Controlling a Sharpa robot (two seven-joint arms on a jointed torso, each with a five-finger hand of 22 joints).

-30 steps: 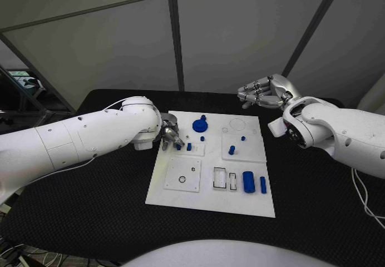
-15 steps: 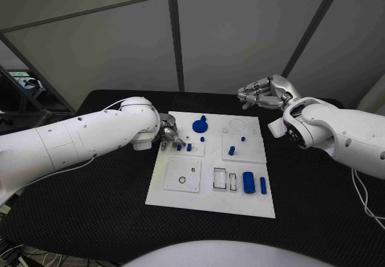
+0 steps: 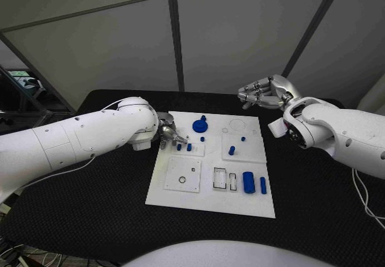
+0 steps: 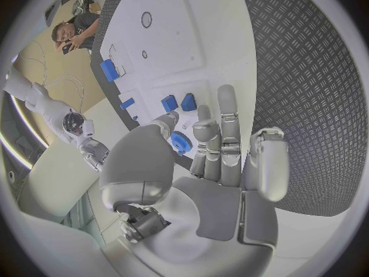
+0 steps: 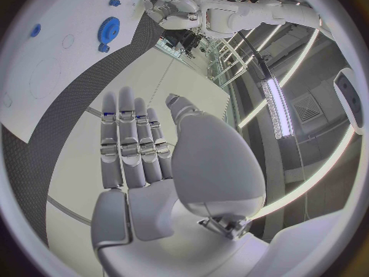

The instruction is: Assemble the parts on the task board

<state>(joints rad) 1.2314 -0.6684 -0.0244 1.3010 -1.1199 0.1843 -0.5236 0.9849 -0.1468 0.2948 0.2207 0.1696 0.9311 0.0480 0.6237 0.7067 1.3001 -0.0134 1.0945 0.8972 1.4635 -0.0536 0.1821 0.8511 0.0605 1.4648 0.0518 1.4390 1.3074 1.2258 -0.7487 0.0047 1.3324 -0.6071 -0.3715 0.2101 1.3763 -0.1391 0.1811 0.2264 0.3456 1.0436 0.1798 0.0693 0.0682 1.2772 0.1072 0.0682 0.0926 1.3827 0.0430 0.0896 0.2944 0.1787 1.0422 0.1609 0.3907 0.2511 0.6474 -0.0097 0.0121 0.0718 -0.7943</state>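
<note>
- Blue against white: small blue pegs near the left hand, nothing caught between thumb and fingertips in the wrist view, other fingers stretched long over the plate.
- Hovering at the task board's 9 o'clock-to-10 o'clock edge, right beside two short blue pins standing on the small square block there.
- Looks like an approach to grasp: hand empty, a part to be picked up. Which one is meant cannot be told from here.
- Calling next for a careful move of the empty hand to whichever part is meant. Risk of clipping the neighbouring pins.
- Over at 1 o'clock, well apart from the board: right hand raised off the table, fingers held together and bent forward, nothing in them. Waiting, by the look of it.
- Elsewhere on the board: blue gear near 12 o'clock, a lone blue stub right of centre, a fat blue cylinder and a slim blue bar side by side near 4 o'clock, both lying loose and seemingly not yet seated.
- Open rectangular slots just beside that pair at centre, plus a flat white tile with a small ring mark toward 8 o'clock.
- Underfoot: black table, textured, mesh-like weave showing plainly in the left wrist view.
- Behind: pale grey partition panels with dark frames, closing off the far side at 12 o'clock.
</note>
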